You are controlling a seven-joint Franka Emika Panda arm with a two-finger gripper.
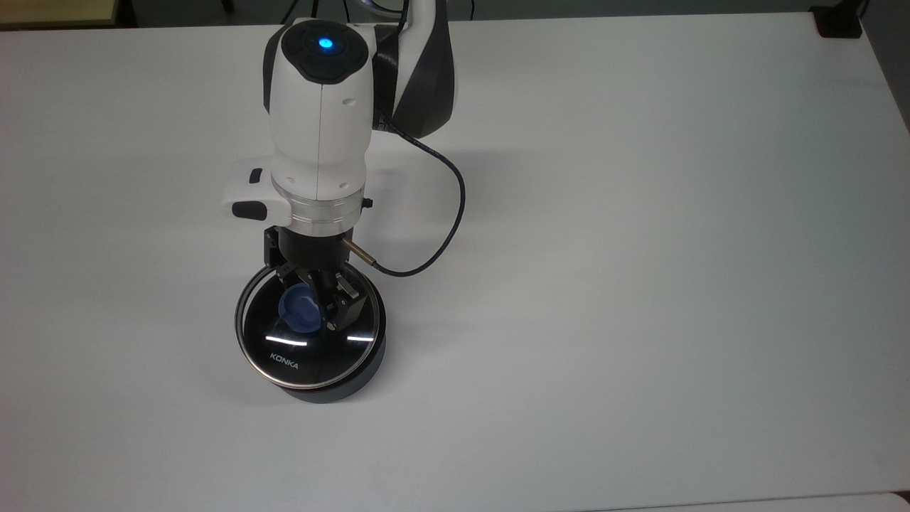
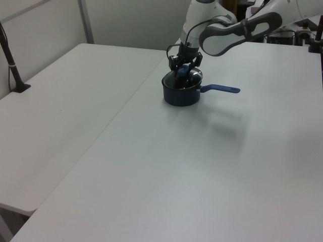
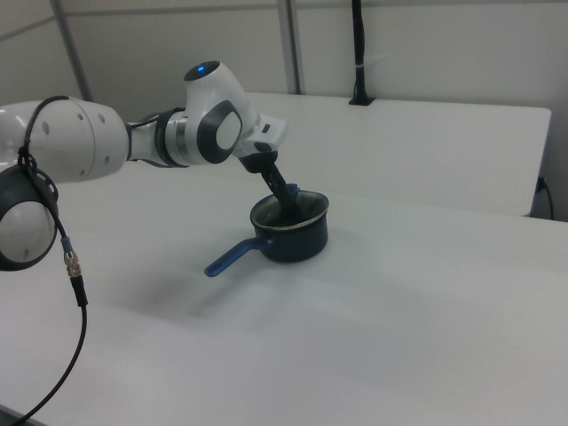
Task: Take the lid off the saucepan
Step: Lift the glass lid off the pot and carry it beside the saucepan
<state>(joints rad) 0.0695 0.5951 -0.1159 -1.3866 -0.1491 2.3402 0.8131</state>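
Observation:
The saucepan (image 1: 354,378) stands on the white table at the top view's lower left, dark grey-blue, its long blue handle (image 2: 221,89) pointing to the left view's right. The glass lid (image 1: 298,359) with "KONKA" lettering sits shifted toward the top view's left, its rim overhanging the pan and tilted in the left view (image 2: 191,76). My gripper (image 1: 314,304) comes down from above and is shut on the lid's blue knob (image 1: 298,314). In the right view the gripper (image 3: 288,197) meets the lid (image 3: 286,216) over the saucepan (image 3: 300,240).
The white table (image 1: 640,284) spreads wide to the top view's right. A black cable (image 1: 455,213) loops from the wrist to the top view's right of the arm. A second table with a black post (image 2: 11,58) adjoins at the left view's left.

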